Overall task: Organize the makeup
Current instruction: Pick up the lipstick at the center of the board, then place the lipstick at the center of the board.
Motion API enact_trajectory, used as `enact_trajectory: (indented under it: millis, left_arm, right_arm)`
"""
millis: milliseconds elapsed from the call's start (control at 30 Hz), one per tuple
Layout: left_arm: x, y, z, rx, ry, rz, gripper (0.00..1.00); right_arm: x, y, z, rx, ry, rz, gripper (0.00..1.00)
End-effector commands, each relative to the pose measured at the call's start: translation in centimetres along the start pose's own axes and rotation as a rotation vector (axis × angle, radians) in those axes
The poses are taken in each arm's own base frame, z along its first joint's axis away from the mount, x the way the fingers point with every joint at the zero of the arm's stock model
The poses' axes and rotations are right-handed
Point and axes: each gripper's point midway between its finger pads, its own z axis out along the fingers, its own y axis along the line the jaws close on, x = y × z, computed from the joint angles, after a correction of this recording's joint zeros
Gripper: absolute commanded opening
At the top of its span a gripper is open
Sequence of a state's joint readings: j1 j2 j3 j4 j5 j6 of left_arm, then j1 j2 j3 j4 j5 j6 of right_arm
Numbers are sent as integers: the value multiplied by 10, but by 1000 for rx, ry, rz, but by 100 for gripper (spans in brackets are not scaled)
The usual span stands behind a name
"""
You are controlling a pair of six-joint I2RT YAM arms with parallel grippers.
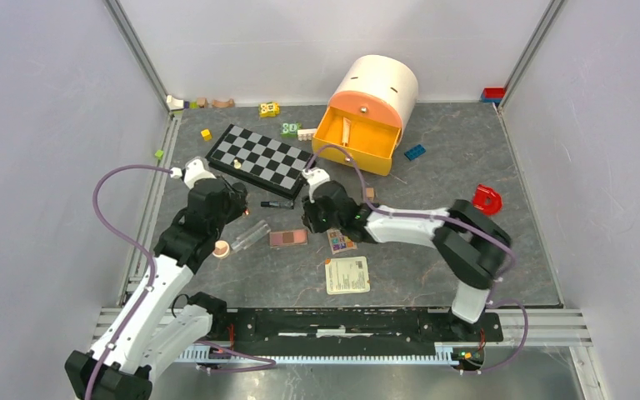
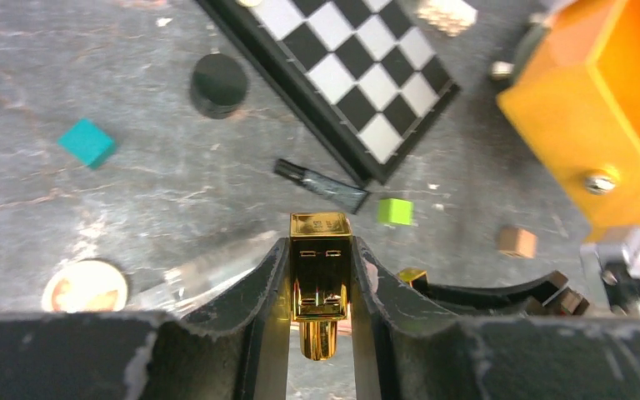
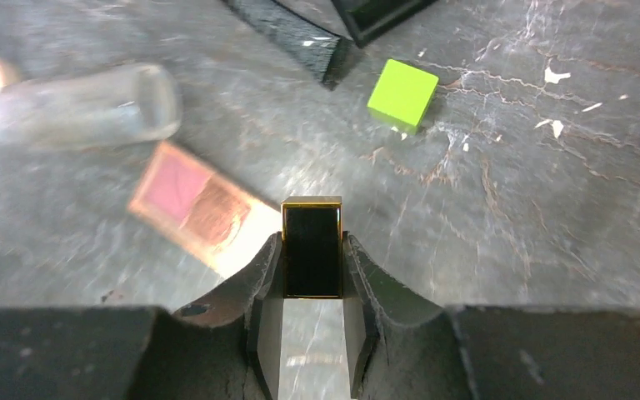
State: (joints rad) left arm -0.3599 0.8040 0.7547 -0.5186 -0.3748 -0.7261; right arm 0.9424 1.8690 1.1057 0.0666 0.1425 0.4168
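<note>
left gripper (image 2: pixel 321 250) clamps a shiny gold lipstick base (image 2: pixel 321 287); right gripper (image 3: pixel 312 246) pinches a glossy black, gold-edged cap (image 3: pixel 311 271) over the surface (image 3: pixel 508 208).

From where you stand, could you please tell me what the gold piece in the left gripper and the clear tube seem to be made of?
The gold piece looks like polished metal or metallised plastic: mirror-like reflections. The clear tube looks like glossy transparent plastic, possibly glass: the tabletop shows through.
</note>
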Motion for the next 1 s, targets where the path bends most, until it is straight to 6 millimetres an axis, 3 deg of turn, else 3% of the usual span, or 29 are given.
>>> enact_trajectory:
  millis: [0, 167, 267, 367, 467, 667, 833, 967]
  left_arm:
    - [-39, -63, -29, 312, -88, -95, 2]
    - [-53, -124, -70, 699, -121, -90, 2]
    - [-61, -141, -88, 830, -152, -121, 2]
    - [-66, -154, -102, 937, -173, -156, 2]
    - [-68, -164, -114, 1032, -192, -185, 2]
    - [-54, -184, -136, 1146, -243, -151, 2]
    - [-40, -203, -162, 1231, -305, -122, 2]
    - [-40, -208, -173, 1278, -363, -152, 2]
  right_arm:
    - [-65, 35, -67, -218, -271, -55, 9]
    - [-68, 55, -132, -420, -409, -110, 5]
    - [-74, 58, -173, -492, -533, -127, 2]
    - [-80, 48, -199, -469, -637, -126, 2]
    - [-84, 39, -214, -435, -701, -123, 1]
    - [-94, 32, -232, -325, -783, -124, 0]
    - [-102, 35, -242, -305, -833, -85, 0]
    - [-104, 44, -250, -317, -858, -66, 0]
